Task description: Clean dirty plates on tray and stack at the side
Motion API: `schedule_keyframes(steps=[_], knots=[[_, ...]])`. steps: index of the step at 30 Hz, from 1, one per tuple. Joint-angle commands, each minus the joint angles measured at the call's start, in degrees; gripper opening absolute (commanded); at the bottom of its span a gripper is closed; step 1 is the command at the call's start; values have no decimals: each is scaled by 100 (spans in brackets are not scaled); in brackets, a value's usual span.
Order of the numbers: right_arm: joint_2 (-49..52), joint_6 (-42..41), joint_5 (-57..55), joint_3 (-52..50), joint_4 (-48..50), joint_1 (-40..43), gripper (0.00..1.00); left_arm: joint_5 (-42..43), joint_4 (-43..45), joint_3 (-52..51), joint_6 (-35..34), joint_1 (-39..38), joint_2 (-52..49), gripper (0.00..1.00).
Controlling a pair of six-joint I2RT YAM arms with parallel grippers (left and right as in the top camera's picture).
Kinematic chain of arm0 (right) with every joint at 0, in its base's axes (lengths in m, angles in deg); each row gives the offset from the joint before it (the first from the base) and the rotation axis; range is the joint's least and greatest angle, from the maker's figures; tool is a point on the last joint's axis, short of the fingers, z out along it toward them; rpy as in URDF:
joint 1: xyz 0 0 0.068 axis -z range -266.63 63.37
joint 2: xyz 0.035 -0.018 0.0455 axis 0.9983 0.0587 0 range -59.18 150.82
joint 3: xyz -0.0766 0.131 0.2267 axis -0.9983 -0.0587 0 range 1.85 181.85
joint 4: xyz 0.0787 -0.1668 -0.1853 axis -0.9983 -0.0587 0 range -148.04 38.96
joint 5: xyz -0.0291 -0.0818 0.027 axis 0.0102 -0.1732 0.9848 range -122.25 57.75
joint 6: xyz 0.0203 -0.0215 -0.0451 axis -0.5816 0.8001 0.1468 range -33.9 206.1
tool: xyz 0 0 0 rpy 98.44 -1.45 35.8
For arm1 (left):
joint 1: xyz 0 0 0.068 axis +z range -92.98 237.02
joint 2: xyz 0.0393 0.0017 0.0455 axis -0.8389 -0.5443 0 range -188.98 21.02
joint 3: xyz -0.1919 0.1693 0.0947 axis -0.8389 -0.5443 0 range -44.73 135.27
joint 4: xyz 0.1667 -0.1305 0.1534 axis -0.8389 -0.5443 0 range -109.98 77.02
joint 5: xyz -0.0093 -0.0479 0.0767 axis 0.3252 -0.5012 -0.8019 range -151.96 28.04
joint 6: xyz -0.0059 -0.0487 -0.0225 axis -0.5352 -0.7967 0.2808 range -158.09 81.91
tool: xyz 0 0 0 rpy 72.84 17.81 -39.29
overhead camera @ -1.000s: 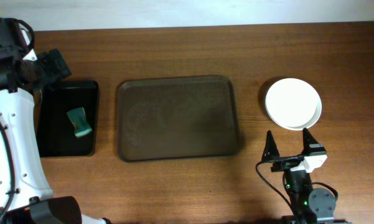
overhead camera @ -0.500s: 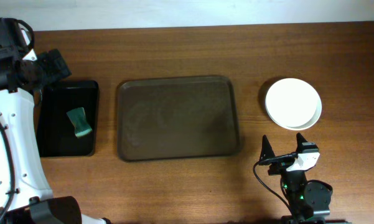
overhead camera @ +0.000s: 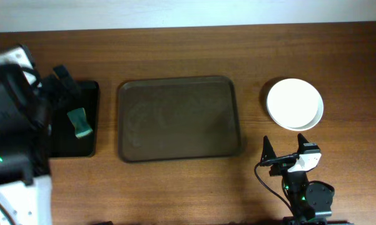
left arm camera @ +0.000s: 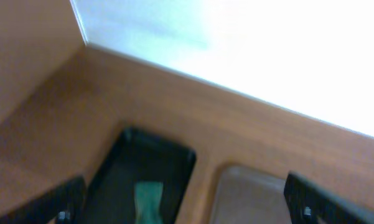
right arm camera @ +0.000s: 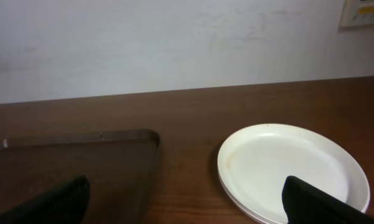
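The brown-grey tray [overhead camera: 178,119] lies mid-table with nothing on it; it also shows in the right wrist view [right arm camera: 74,162] and the left wrist view [left arm camera: 249,196]. The plates [overhead camera: 294,104] sit in a stack on the table to the tray's right. The top one is white with a faint brown smear [right arm camera: 292,168], and rims show beneath it. No pale blue-green plate can be made out. My right gripper [overhead camera: 284,142] is open and empty, in front of the stack [right arm camera: 190,202]. My left gripper [left arm camera: 193,202] is open and empty, high above the left end of the table.
A smaller black tray [overhead camera: 56,140] at the left holds a green sponge [overhead camera: 79,122], which also shows in the left wrist view [left arm camera: 147,199]. My left arm [overhead camera: 12,131] overhangs that tray's left side. A white wall runs behind the table.
My left arm has swung, and its body now covers more of the black tray's left side. My right gripper drew back slightly toward the front edge a second ago and has since held still.
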Motion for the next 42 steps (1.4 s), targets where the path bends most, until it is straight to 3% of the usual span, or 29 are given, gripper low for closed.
schedule_keyframes(steps=[1, 5, 7, 10, 17, 42], knots=[[-33, 37, 37, -33, -24, -7, 98, 811, 1856, -2702, 468, -24, 1624, 99], [-33, 37, 35, -33, -24, -7, 98, 787, 3753, -5753, 518, -168, 4041, 99], [-33, 37, 37, -33, -24, -7, 98, 732, 4081, -6765, 579, -262, 5104, 99], [-33, 37, 37, -33, -24, -7, 98, 647, 4094, -7484, 684, -275, 5936, 99], [-33, 37, 35, -33, -24, -7, 98, 284, 4087, -8216, 868, -304, 6653, 99], [-33, 37, 37, -33, -24, -7, 98, 345, 4262, -8310, 876, -435, 6649, 99]])
